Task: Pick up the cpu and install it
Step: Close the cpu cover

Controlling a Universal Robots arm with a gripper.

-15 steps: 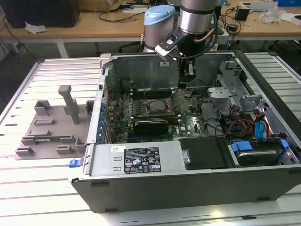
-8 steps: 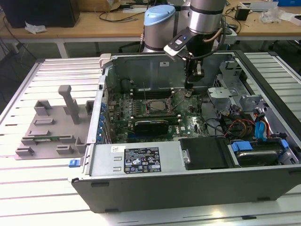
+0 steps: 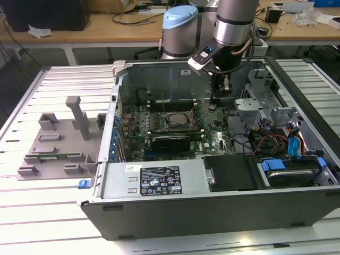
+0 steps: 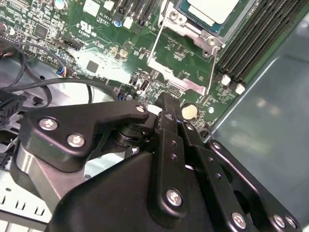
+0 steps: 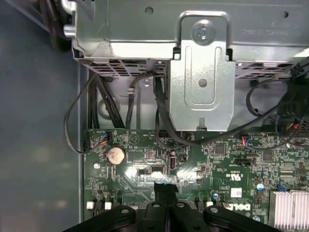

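Note:
The cpu (image 4: 212,9), a small square chip with a silver-grey top, lies in the socket on the green motherboard (image 4: 96,43). In the exterior view the socket (image 3: 172,121) sits mid-board inside the open computer case. The socket's metal-rimmed frame (image 4: 179,58) is swung open beside the chip, on the side toward my gripper. My gripper (image 4: 165,102) hangs low over the board, to the exterior view's right of the socket, near a round coin battery (image 4: 189,111). Its black fingers (image 5: 164,186) are shut together with nothing between them. From the exterior view the gripper (image 3: 213,103) points straight down.
A grey plastic tray (image 3: 58,143) with upright posts lies on the table at the exterior view's left. Memory slots (image 4: 256,43) run beside the socket. A metal drive cage (image 5: 203,92) and black cables (image 5: 159,121) stand beyond the board's edge. A finned heatsink (image 5: 289,203) sits nearby.

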